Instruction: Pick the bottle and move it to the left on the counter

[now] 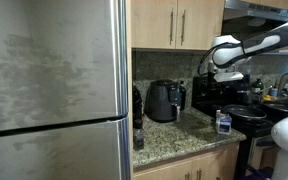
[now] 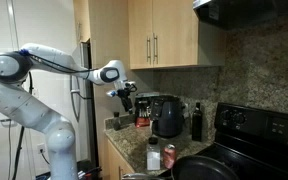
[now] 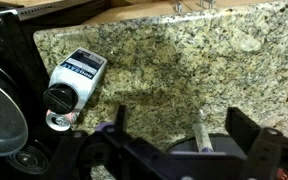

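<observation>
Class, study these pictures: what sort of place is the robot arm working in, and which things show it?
Most likely a home kitchen: a steel refrigerator, wooden cabinets over a granite counter, a black air fryer and a black stove.

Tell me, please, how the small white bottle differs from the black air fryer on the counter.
The bottle is white with a blue label; the air fryer is black with a pale handle. The bottle is far smaller than the air fryer. The bottle stands near the front edge of the counter; the air fryer sits further back. Both rest on the granite counter, clear of the tool.
</observation>
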You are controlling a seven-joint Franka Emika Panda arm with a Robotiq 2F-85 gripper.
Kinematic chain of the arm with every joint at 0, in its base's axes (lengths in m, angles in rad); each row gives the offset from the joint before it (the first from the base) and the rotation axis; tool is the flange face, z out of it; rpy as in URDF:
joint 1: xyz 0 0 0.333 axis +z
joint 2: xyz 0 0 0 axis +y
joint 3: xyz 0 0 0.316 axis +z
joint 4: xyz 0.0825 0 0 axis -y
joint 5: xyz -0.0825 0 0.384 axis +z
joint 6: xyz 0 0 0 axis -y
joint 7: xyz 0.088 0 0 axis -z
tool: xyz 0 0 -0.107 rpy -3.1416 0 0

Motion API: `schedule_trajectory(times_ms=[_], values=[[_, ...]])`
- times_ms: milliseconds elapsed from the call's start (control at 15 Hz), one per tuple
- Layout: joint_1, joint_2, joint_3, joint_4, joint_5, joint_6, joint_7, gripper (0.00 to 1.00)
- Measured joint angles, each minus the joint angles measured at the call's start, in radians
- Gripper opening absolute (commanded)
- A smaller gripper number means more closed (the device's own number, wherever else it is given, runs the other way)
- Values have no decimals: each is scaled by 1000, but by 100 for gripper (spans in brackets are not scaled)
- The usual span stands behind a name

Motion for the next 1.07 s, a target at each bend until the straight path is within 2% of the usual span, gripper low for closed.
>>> schedule_trajectory(times_ms=[467, 600, 867, 933, 1067], values=[[-5, -1, -7, 3, 0, 0, 26, 100], [-29, -15, -51, 2, 12, -4, 63, 100], [-128, -102, -238, -55, 16, -18, 42, 100], [-149, -118, -261, -67, 15, -17, 20, 100], [-148, -122, -248, -64, 16, -17, 19, 100]])
